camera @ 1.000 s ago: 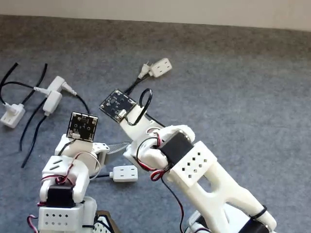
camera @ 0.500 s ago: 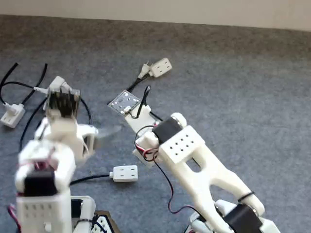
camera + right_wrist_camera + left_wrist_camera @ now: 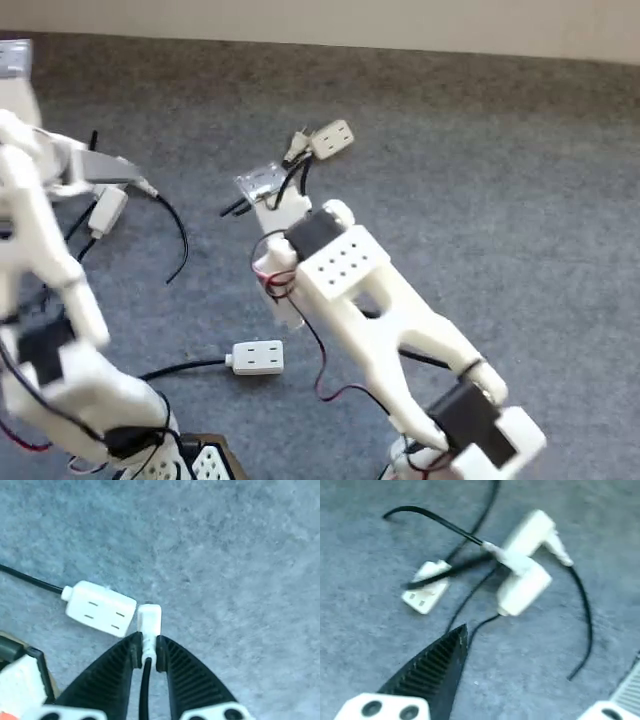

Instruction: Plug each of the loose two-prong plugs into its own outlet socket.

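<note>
My right gripper (image 3: 148, 641) has moved down, pinching a plug (image 3: 149, 618) just beside the outlet socket (image 3: 100, 609); my left gripper (image 3: 549, 647), spread wide, has swung away from it.

grey carpeted table (image 3: 520, 160) bears white outlet sockets (image 3: 257, 357) and plugs (image 3: 522, 587) (black cords (image 3: 30, 579))

Black fingers (image 3: 120, 662) clamp a white plug (image 3: 149, 620); it sits just beside a white outlet socket (image 3: 100, 608) on grey carpet (image 3: 235, 555)
</note>
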Robot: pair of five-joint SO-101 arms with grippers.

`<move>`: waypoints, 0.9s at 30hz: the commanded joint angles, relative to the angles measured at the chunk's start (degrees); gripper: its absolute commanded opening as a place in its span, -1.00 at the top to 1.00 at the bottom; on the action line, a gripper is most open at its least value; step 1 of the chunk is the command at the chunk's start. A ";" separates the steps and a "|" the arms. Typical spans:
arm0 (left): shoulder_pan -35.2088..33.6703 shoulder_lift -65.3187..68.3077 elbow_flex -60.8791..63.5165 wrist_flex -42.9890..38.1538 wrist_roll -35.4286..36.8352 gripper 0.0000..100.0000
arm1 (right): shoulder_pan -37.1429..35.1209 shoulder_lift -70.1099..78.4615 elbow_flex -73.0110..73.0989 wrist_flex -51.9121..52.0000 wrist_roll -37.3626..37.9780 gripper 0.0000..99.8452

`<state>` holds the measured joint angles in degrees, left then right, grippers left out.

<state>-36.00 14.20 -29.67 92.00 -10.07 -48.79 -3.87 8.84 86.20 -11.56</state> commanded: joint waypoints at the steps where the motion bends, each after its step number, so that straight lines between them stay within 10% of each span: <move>1: -4.88 8.40 -16.66 3.16 -4.40 0.06 | -4.70 1.54 -3.21 0.48 -6.77 0.99; 27: -17.54 37.49 -51.82 3.60 -8.26 0.06 | -5.76 1.80 -2.95 4.09 -12.22 0.99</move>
<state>-53.32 52.53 -79.16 95.25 -17.80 -54.59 -1.23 8.57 89.19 -23.34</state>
